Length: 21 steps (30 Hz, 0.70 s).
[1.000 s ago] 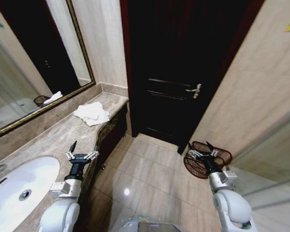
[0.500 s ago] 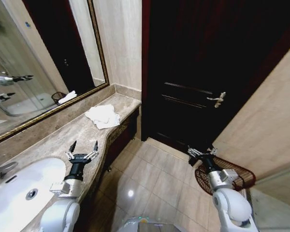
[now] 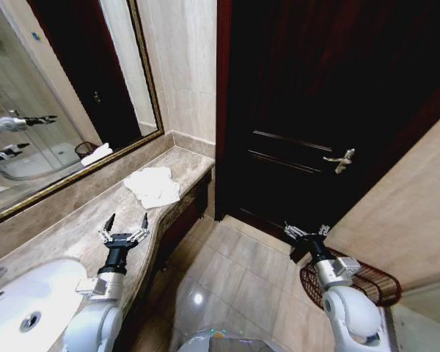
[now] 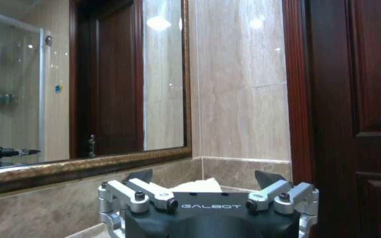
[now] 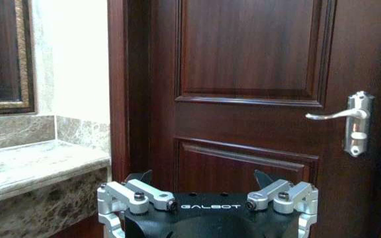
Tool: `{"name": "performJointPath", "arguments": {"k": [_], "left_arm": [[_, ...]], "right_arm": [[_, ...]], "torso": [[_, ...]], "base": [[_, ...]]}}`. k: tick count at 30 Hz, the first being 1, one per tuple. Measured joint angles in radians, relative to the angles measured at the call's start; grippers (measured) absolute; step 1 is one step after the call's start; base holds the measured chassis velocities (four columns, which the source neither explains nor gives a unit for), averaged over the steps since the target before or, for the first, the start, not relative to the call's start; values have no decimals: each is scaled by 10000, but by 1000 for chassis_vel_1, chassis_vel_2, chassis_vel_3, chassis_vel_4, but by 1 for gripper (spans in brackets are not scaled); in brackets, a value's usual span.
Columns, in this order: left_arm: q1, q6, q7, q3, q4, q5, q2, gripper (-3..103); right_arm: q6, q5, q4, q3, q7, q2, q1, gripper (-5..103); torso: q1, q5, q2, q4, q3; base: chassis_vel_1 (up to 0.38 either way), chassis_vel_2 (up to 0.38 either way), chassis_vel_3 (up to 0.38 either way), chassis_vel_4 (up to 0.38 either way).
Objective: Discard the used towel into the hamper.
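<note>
The white towel (image 3: 152, 186) lies crumpled on the stone table (image 3: 81, 224), near the far end, close to the wall with the big mirror (image 3: 51, 110). Nothing is touching it. A white sink (image 3: 22, 308) sits in the table at the near end.

The left gripper (image 3: 124, 224) is held up over the front edge of the table, between the sink and the towel. Its fingers are spread wide open and hold nothing. In the left wrist view the left gripper (image 4: 204, 183) points at the mirror wall, and a bit of the towel (image 4: 200, 186) peeks up between its fingers.

The right gripper (image 3: 306, 232) is held up over the tiled floor (image 3: 235, 271), in front of the dark wooden door (image 3: 315, 110). Its fingers are open too and hold nothing. In the right wrist view the right gripper (image 5: 204, 183) faces the door and its silver handle (image 5: 349, 124).

The hamper (image 3: 359, 282) stands on the floor by the right wall, just beside the right arm and well apart from the towel.
</note>
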Motion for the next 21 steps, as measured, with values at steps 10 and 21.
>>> {"name": "performJointPath", "arguments": {"k": [10,21], "left_arm": [[55,347,-19,16,-170,-62,-37,100],[48,255,-17,49,-106,-2,-92,100]], "right_arm": [[0,-6,10,14,-20,0,-20,100],[87,4,-37,28,-114,-24,-62,100]], "torso": [[-1,-1,0,-1,0],[1,2,0,0,1]], "base": [[-164,165,166,-165],[-120,179,181,-127]]}}
